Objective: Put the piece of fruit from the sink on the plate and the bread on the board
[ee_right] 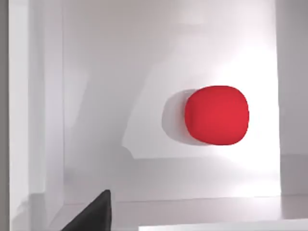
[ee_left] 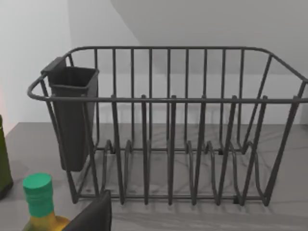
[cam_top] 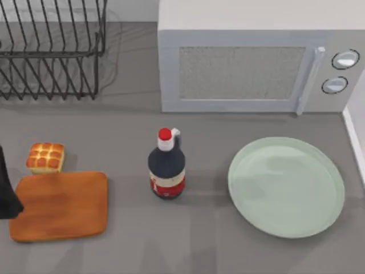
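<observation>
Fruit (ee_right: pixel 217 115) sits alone on the white sink floor (ee_right: pixel 96 96), under the right arm's wrist camera, nothing touching it. Only one dark finger tip (ee_right: pixel 94 214) of the right tool shows at the frame edge, so I can't tell if it's spread or pressed together. Same for the left tool: one dark tip (ee_left: pixel 94 216) in its wrist view, state can't be told. Left arm (cam_top: pixel 7 191) sits at the counter's left edge, just beside the board (cam_top: pixel 60 205).

Bread (cam_top: pixel 45 157) is on the counter (cam_top: pixel 199 251), just off the board's far left corner. Plate (cam_top: pixel 286 186) is bare, on the right.

Risks:
- Fruit is rounded and smooth; an off-centre pinch likely squirts it toward a sink wall.
- Sink walls crowd the descent; a finger could clip the rim.
- Carry path to the plate stops short of the dark bottle (cam_top: pixel 166 165); tall, narrow, easy to tip.
- Green-capped bottle (ee_left: pixel 41 202) sits close to the left tool; a swing toward the bread could hit it.
- Dish rack (ee_left: pixel 168 130) sits behind, less of a concern.

Writing: the dark bottle has a red-and-white label, text unreadable. Microwave (cam_top: pixel 256 57) shows two knobs, no legible marks.
</observation>
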You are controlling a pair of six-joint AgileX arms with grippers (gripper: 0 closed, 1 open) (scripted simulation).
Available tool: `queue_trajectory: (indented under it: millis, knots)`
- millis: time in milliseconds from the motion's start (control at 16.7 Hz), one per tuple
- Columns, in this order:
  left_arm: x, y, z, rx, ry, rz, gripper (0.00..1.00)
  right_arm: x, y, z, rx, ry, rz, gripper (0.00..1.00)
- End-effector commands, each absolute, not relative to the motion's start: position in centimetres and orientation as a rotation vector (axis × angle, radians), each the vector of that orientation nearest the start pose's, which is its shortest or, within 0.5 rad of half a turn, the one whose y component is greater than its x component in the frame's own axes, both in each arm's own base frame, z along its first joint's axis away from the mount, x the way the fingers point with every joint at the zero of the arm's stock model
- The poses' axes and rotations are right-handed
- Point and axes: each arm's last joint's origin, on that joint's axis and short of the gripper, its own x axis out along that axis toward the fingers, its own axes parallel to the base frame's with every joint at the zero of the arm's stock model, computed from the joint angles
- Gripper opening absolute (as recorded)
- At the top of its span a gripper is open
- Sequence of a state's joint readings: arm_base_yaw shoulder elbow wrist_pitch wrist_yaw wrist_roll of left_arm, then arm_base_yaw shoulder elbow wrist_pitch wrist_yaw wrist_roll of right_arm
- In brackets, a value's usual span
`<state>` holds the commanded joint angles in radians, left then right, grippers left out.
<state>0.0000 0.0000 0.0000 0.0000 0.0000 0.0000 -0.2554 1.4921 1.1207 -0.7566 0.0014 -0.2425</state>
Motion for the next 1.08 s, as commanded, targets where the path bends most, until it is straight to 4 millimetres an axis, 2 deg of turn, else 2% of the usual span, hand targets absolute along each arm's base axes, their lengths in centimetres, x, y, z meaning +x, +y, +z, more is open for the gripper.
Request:
queue_trajectory:
  millis: [240, 420, 600, 960, 1080]
  knots:
    - [10.6, -0.1, 16.0, 0.000, 0.000, 0.000, 1.00, 34.1, -10.6, 19.9, -0.035, 1.400, -0.048, 1.00]
    - [10.6, -0.1, 16.0, 0.000, 0.000, 0.000, 1.00, 36.3, -12.3, 17.2, -0.006, 1.520, -0.021, 1.00]
    - [10.6, -0.1, 16.0, 0.000, 0.000, 0.000, 1.00, 37.0, -13.1, 15.9, 0.007, 1.569, -0.008, 1.00]
    - [10.6, -0.1, 16.0, 0.000, 0.000, 0.000, 1.00, 37.1, -12.9, 15.8, 0.004, 1.570, -0.005, 1.00]
    - [10.6, -0.1, 16.0, 0.000, 0.000, 0.000, 1.00, 37.3, -13.0, 14.5, 0.006, 1.574, -0.004, 1.00]
